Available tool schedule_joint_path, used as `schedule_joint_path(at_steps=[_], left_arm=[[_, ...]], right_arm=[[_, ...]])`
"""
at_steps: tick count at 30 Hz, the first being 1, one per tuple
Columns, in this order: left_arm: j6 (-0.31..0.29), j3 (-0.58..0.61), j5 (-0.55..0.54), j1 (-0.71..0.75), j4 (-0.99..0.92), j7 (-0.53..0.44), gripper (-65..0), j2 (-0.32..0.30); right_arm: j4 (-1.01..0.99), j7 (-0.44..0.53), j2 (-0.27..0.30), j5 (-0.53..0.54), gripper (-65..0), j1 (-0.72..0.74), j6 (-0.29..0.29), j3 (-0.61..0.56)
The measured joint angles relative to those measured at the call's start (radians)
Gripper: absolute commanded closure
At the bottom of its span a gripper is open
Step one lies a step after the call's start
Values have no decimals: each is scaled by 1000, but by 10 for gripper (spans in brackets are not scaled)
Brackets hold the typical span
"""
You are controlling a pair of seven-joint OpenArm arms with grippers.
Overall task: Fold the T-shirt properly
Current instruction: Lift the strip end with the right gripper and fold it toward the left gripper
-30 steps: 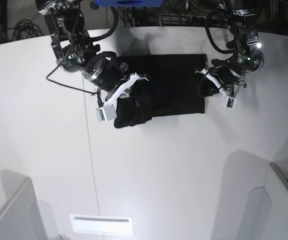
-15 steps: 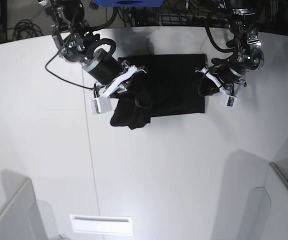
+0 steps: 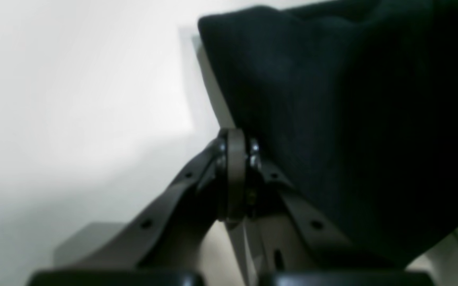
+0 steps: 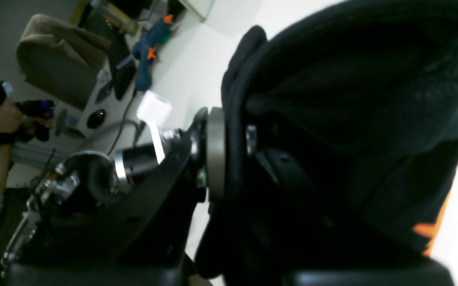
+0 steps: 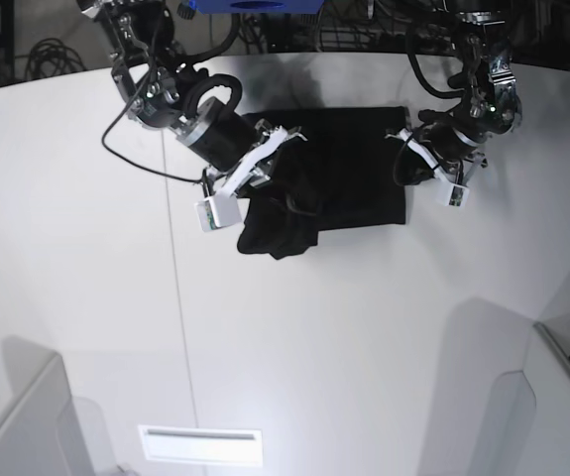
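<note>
Centrally, in the upper middle of the base view, the T-shirt (image 5: 349,169) lies as a dark rectangle flat on the white table (image 5: 294,347), its right edge near the upper right of the frame and its left part gathered into a bunched lobe that hangs toward frame centre. That bunched part is off the flat layer and rides under the right gripper (image 5: 275,164), which sits over the cloth's left end, upper left of centre. From the right wrist view the black fabric (image 4: 344,131) fills the right half of the frame, wrapped over and between the jaws, which are pinched onto a thick fold; an orange patch of print (image 4: 427,230) shows at the lower right edge of the cloth.

At the cloth's right edge sits the left gripper (image 5: 410,156). In the left wrist view its fingers (image 3: 235,178) meet at frame centre, pressed fully together, with the shirt's edge (image 3: 352,131) rising just to their right and filling the upper right. Whether any cloth lies between those tips cannot be told; the fabric touches or nearly touches the right-hand finger.
</note>
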Motion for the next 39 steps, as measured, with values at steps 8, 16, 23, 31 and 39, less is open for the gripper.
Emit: schedule_joint_path(at_steps=[8,16,23,31,39], left_arm=[[-2,-2,-8,17,4,-7,0,0],[-3,-5,-8,17,4,-7,0,1],[-4,-8,-13,29,6,-14,0,3],[-10,-8,-15,31,6,-15,0,3],[-11,-5,-14,30,6,-12,0,2]], right_arm=[[-78,-29,-15,-2,0,38,-2,-34],[-194,-25,-43,-2,0,67,-2,-33],[-293,-23,-87,-6,0,103,-8,-36],[-300,-112,-94,-4,0,124,-4,-71],[-311,-142,-102,-3,0,148,-2,-71]])
